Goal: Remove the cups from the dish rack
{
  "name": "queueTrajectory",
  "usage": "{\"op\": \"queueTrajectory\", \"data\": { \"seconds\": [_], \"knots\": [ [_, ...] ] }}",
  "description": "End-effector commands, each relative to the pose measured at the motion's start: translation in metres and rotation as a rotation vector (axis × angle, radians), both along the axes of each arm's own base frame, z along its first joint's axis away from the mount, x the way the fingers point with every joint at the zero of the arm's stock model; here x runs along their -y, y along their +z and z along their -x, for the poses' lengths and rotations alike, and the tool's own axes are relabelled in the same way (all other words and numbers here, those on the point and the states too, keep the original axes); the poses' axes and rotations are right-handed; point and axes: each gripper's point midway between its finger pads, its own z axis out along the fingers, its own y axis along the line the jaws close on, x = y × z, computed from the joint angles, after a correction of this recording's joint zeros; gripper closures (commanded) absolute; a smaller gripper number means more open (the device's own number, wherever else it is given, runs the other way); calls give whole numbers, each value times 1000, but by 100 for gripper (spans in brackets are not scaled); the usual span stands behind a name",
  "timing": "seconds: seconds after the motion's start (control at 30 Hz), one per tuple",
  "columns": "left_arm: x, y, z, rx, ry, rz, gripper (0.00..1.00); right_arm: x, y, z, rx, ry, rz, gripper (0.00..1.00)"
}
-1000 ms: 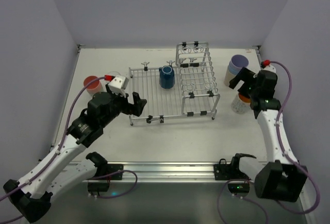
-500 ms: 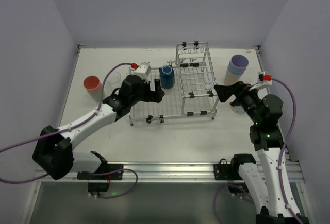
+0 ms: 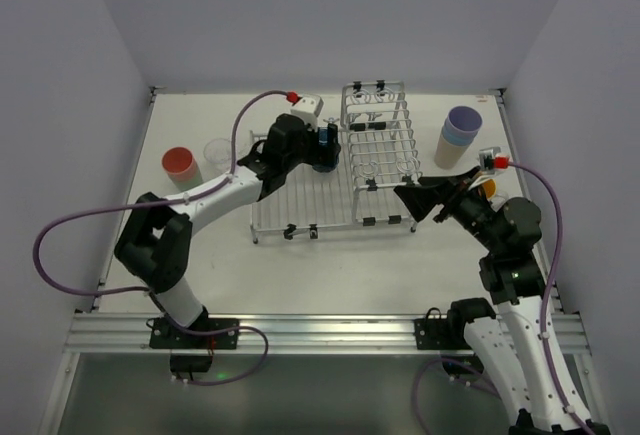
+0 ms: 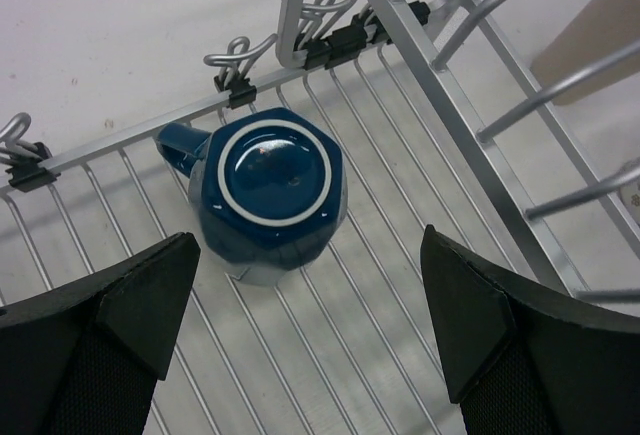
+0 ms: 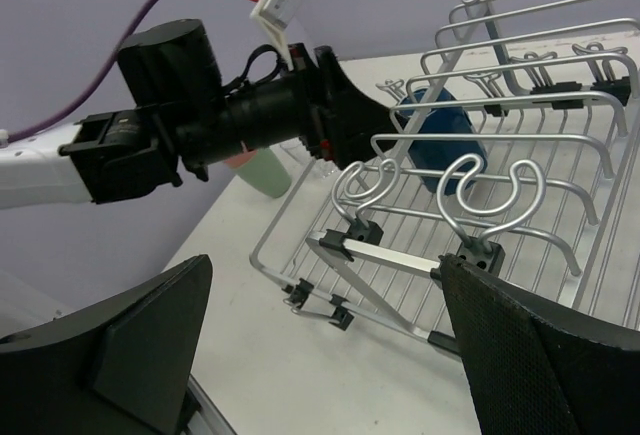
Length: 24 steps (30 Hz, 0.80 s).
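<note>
Mug [image 4: 268, 195], dark blue, inverted on dish rack [image 4: 474, 130] grid.
Left fingers [image 4: 130, 305] wide above it; right fingers [image 5: 530, 355] wide nearby.

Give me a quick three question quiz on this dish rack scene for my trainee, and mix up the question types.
1. True or false: the dark blue mug sits upside down on the flat grid of the dish rack.
2. The left gripper is: A shut on the mug, B open above the mug, C open above the pink cup.
3. Fill in: the stack of cups outside the rack has a ___ one on top.
Key: 1 true; 2 B; 3 lavender.
</note>
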Motion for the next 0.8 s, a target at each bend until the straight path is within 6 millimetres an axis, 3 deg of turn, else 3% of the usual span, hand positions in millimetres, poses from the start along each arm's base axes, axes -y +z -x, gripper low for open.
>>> {"op": "queueTrajectory", "data": {
  "seconds": [0.0, 0.17, 0.33, 0.43, 0.5, 0.53, 0.67, 0.77],
  "knots": [
    [8, 17, -26, 103, 20, -20, 0, -8, 14, 8, 59, 55, -4, 1],
    [15, 15, -48, 125, 36, -60, 0, -9, 13, 10, 60, 70, 6, 1],
    [11, -9, -62, 111, 81, -124, 0, -10, 13, 10, 56, 73, 5, 1],
    [7, -19, -66, 111, 102, -146, 6, -10, 14, 8, 53, 75, 5, 1],
    [4, -21, -68, 118, 115, -151, 22, -11, 13, 7, 46, 75, 4, 1],
    [3, -22, -67, 122, 117, -153, 36, -11, 13, 7, 44, 78, 1, 1],
    [-4, -9, -60, 145, 135, -133, 61, -13, 13, 6, 34, 86, -6, 1],
    [-14, 42, -43, 223, 144, -44, 68, -14, 18, 6, 50, 90, -21, 1]
  ]
}}
